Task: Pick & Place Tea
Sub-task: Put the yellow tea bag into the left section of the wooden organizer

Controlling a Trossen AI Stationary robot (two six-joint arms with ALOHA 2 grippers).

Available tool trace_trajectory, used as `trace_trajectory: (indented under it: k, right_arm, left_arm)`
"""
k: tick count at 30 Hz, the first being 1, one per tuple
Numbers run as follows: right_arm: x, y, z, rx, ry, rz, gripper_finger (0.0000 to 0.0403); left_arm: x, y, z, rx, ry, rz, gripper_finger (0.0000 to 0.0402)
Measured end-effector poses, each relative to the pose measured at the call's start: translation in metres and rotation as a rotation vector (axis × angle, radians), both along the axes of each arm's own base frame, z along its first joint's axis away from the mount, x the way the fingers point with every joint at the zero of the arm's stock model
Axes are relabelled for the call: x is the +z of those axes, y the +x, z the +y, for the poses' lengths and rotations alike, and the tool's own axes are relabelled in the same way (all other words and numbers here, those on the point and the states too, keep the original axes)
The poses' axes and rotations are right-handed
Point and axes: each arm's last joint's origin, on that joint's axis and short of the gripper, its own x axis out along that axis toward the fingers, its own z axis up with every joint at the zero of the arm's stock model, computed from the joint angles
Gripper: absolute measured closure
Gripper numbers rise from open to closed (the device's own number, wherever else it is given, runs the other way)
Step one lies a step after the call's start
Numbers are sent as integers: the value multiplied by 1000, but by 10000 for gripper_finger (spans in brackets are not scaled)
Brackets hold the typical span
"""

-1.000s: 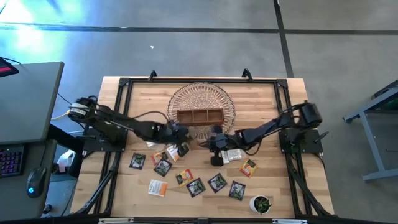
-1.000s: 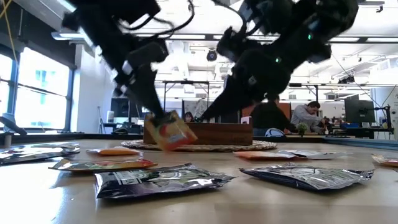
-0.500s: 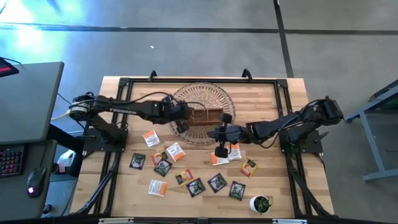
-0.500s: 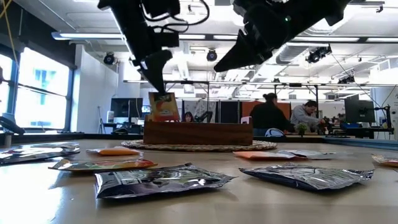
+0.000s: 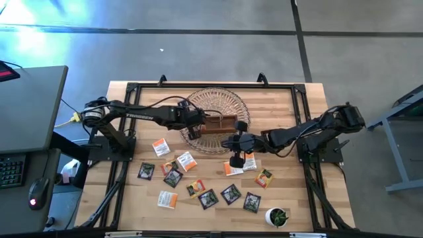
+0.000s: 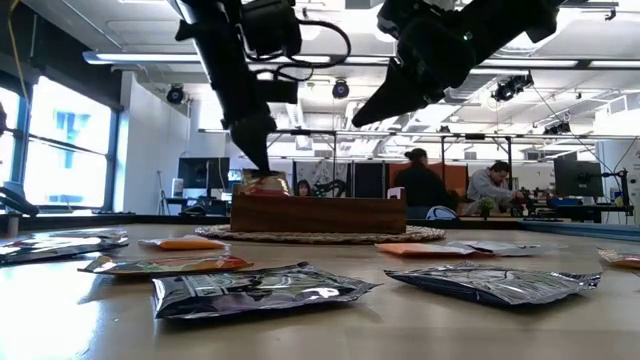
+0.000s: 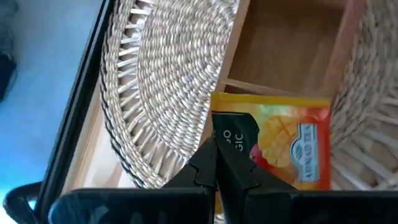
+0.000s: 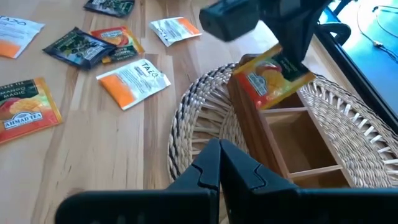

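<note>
Since a second ago, when my left gripper (image 5: 198,123) had the yellow-red sachet (image 8: 272,75) low beside the loose packets on the bench (image 5: 132,192), that arm has carried it up and across to the left end of the wooden tray (image 5: 221,123), while my right arm has drawn back from the packets and now hangs with its gripper (image 5: 232,141) pressed together on nothing, just in front of the tray. I pinch the sachet by one edge between my left fingertips (image 7: 217,163). It is a flat square paper packet, yellow along its border, with an orange-red fruit picture, a dark panel with pale lettering and a small blue emblem on the face. It stands on edge rather than lying flat: in the low view only its upper rim shows above the tray's front wall, but it is still held above the left end compartment. From my right wrist view it leans a little, its face turned toward the open bench. The tray rests on a round woven mat (image 5: 215,99). The other sachets (image 5: 208,198), black, white-and-orange and yellow-red, lie flat and scattered across the front of the bench, near a small potted plant (image 5: 277,216).
</note>
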Motion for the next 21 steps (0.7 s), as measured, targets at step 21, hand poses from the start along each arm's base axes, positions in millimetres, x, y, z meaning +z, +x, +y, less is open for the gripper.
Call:
trace_trajectory:
  k: [21]
  right_arm:
    - [0, 0, 0, -9, 17, -7, 402]
  left_arm:
    - [-1, 2, -1, -84, -23, 15, 393]
